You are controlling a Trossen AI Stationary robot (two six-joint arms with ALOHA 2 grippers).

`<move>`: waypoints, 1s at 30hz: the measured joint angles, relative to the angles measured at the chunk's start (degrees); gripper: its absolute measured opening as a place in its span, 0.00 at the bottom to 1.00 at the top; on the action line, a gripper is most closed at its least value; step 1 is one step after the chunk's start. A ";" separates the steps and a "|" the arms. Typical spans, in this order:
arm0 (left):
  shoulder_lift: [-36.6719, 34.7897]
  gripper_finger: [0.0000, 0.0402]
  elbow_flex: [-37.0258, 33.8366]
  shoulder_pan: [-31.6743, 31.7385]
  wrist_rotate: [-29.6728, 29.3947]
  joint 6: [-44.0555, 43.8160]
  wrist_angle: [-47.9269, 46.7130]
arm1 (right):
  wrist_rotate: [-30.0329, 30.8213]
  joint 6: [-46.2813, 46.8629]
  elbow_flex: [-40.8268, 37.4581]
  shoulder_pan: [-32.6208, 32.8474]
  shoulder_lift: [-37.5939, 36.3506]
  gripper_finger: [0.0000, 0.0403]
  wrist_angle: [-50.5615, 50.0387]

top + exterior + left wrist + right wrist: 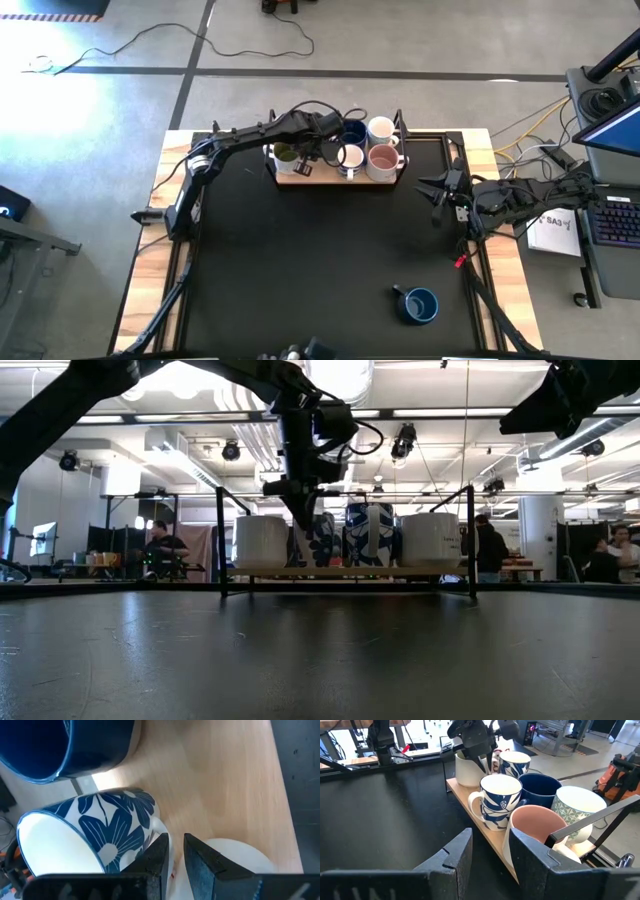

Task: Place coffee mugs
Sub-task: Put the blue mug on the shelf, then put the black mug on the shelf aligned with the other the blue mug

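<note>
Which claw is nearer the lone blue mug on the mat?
Right. The right claw waits at the mat's right edge, up-table from the blue mug; the left claw is farther, over the wooden tray at the far side.

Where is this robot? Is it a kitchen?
Probably not a kitchen: more likely a big lab or workshop. There are ceiling pipes and lights, people at desks, and cables on a concrete floor.
</note>
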 joint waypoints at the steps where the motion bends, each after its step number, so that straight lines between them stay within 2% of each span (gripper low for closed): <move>1: 0.00 0.10 0.00 0.02 -0.14 0.00 -0.17 | 0.00 0.00 0.00 0.02 -0.01 0.30 -0.01; 23: -0.02 0.10 0.12 0.07 -4.35 -2.58 -4.14 | 0.00 0.00 0.01 0.02 -0.01 0.30 0.01; 30: -0.07 0.10 3.39 -0.19 -3.56 -2.58 -5.74 | 0.00 0.00 -0.01 0.02 -0.01 0.30 -0.01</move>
